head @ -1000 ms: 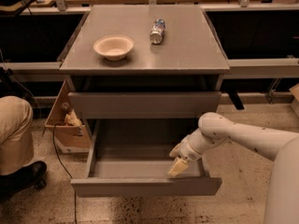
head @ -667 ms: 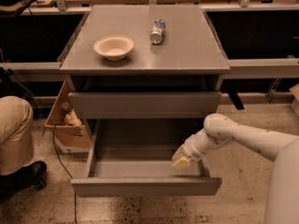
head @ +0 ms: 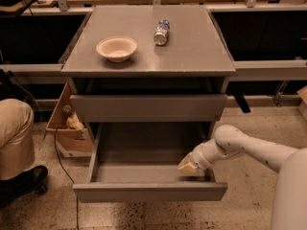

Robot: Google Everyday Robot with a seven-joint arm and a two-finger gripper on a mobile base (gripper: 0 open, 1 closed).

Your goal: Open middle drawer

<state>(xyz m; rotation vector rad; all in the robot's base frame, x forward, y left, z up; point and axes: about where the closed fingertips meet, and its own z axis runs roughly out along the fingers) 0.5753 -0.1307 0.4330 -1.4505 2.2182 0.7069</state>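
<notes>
The middle drawer is grey with a plain flat front. It stands pulled far out of the grey cabinet, and its inside looks empty. The drawer above it has its front nearly flush with the cabinet. My gripper has tan tips on a white arm that comes in from the right. It is low inside the open drawer, at its front right corner, just behind the front panel. Anything below the open drawer is hidden.
On the cabinet top stand a beige bowl and a lying drink can. A cardboard box sits on the floor left of the cabinet. A person's leg and shoe are at the far left. Benches run along the back.
My gripper has shifted slightly to the right inside the open drawer. The drawer itself has not visibly moved.
</notes>
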